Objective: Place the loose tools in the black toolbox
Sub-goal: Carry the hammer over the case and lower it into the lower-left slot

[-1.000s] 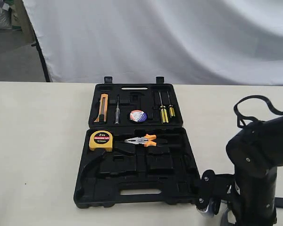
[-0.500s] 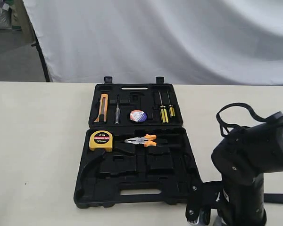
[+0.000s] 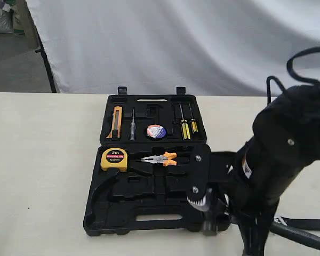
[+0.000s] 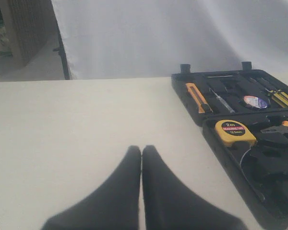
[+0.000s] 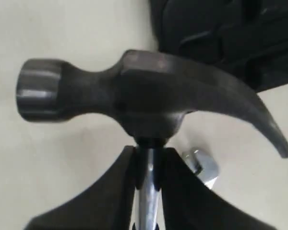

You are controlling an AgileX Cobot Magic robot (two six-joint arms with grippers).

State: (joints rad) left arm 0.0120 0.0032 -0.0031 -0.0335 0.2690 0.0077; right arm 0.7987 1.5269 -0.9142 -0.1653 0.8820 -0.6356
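My right gripper [image 5: 149, 152] is shut on the claw hammer [image 5: 149, 93], pinching its shiny shaft just below the dark head. The hammer hangs above the table beside a corner of the black toolbox [image 5: 221, 38]. A silver piece that looks like the wrench's jaw [image 5: 201, 165] lies on the table under the hammer. In the exterior view the right arm [image 3: 288, 144] hangs over the front right corner of the open toolbox [image 3: 149, 213]. The tape roll [image 3: 156, 131] sits in the lid. My left gripper [image 4: 142, 149] is shut and empty, over bare table left of the toolbox [image 4: 216, 139].
A yellow tape measure [image 3: 114, 159] and orange-handled pliers [image 3: 161, 159] lie in the toolbox base. An orange knife [image 3: 116, 121] and screwdrivers [image 3: 185, 127] sit in the lid. A white backdrop [image 3: 176, 42] hangs behind the table.
The right arm has risen and swung left from the table's front right toward the toolbox's corner, carrying the hammer. The left arm shows no earlier frame.
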